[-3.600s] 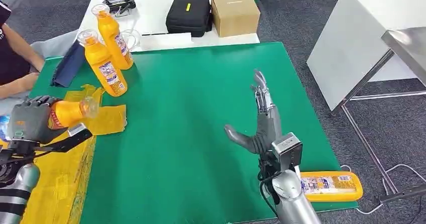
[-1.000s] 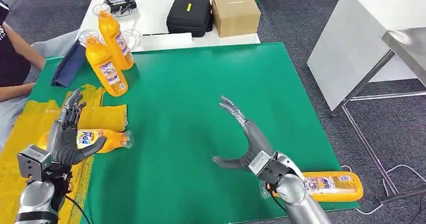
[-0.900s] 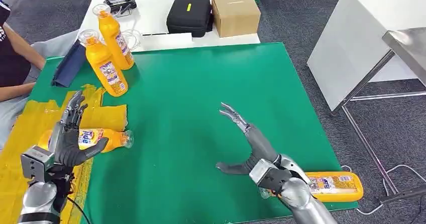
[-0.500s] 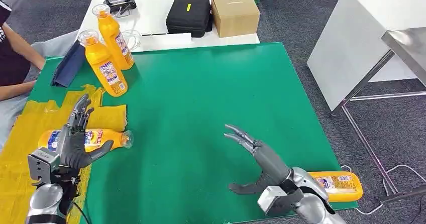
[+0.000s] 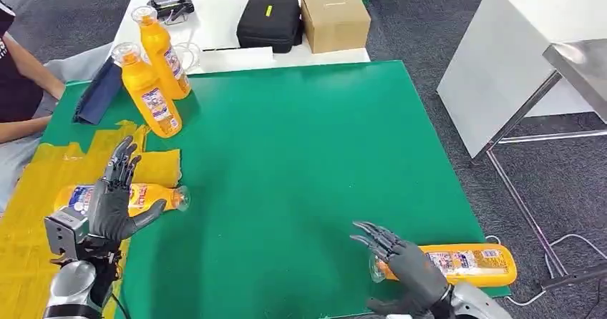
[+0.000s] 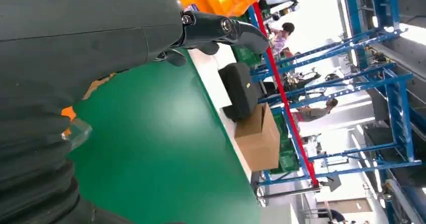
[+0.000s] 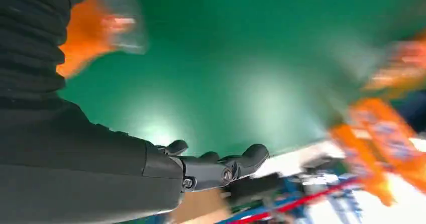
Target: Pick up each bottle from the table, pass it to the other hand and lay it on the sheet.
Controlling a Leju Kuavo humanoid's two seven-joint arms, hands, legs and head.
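The left hand (image 5: 114, 203) hovers with its fingers spread and empty, just above an orange bottle (image 5: 147, 198) that lies on its side on the yellow sheet (image 5: 28, 212), its clear cap pointing away from the hand toward the bare green mat (image 5: 286, 162). Whether the palm touches the bottle cannot be told from the head view. Farther ahead of that hand, two more orange bottles stand upright near the mat's far left corner: the nearer standing bottle (image 5: 145, 91) and, just behind it, the farther standing bottle (image 5: 162, 44). The right hand (image 5: 404, 267) is low at the near edge of the mat, fingers apart and holding nothing. Right beside it, on its outer side, a fourth bottle (image 5: 458, 263) lies flat along the mat's near right corner, its cap end close to the fingers; contact cannot be judged. Beyond the mat, a white table (image 5: 215, 26) carries a black case (image 5: 270, 22) and a cardboard box (image 5: 334, 17). A person's arm (image 5: 25, 83) reaches in beside the left hand's side of the mat.
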